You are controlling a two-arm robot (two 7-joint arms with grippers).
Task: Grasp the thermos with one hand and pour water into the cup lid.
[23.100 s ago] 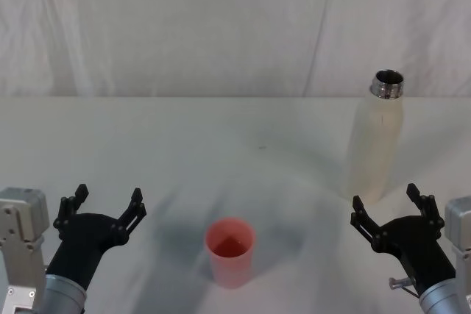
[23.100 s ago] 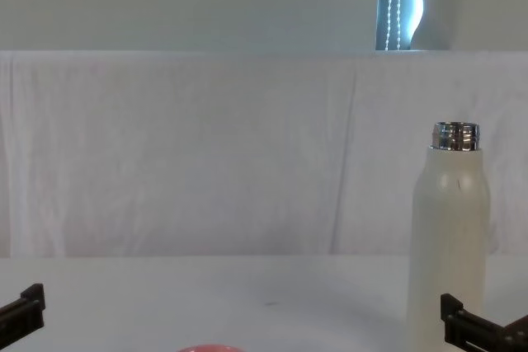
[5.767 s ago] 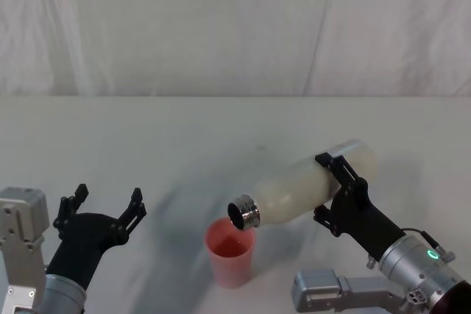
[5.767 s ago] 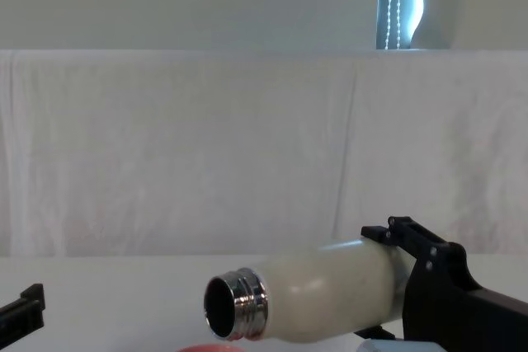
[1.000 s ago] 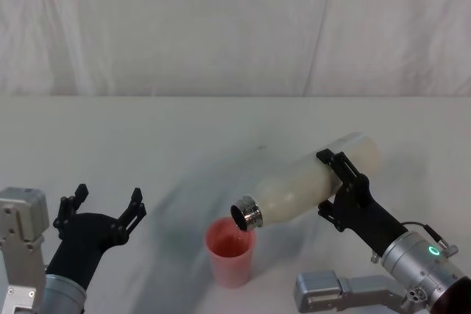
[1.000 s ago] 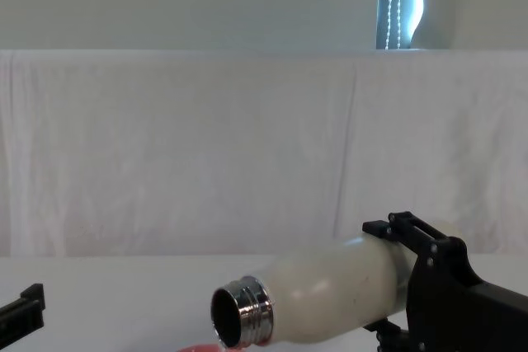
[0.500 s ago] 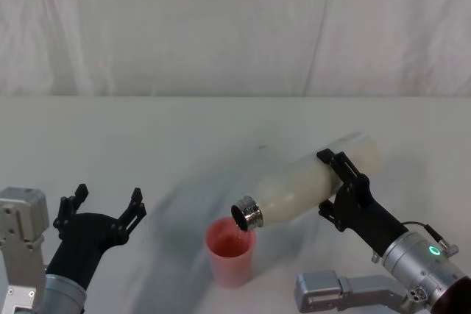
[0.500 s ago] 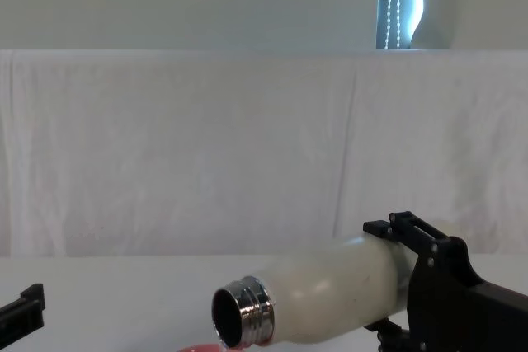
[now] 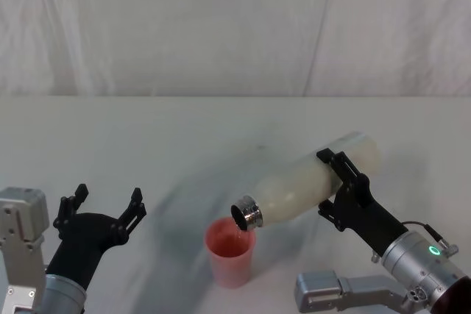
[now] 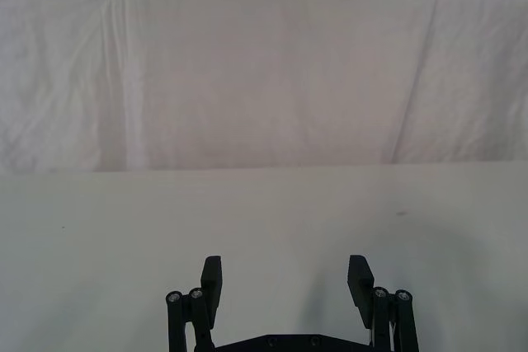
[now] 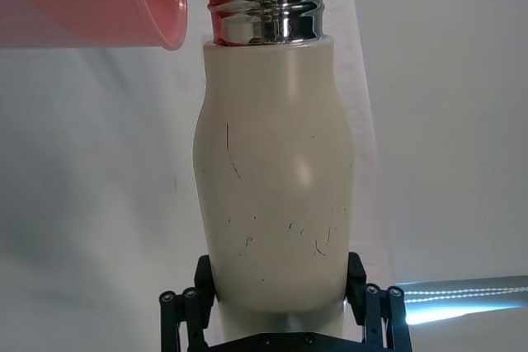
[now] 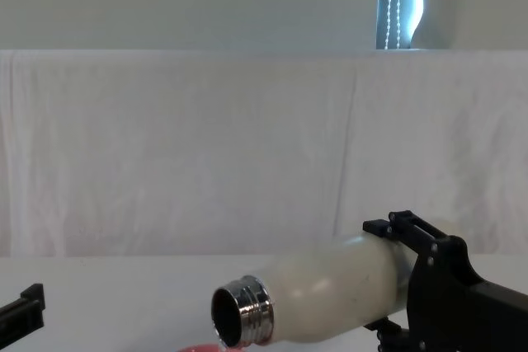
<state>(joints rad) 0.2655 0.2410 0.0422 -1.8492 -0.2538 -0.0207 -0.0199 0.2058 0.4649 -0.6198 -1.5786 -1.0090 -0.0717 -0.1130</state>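
Thermos [image 9: 309, 182] hangs tilted in our right gripper [image 9: 342, 193], clamped on its body, neck over the cup lid [image 9: 231, 251] at 6 o'clock on the bench [image 9: 147, 130]. Left gripper [image 9: 99, 207] idles agape at 8 o'clock. No writing we can read.

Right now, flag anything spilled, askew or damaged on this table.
Nothing spilled. The thermos is tipped on purpose, its steel neck over the cup lid, which stands upright; the right end effector grips its body. Only oddity: fine dark scuff marks on the thermos body, seen in the right wrist view. The left end effector sits open and idle.
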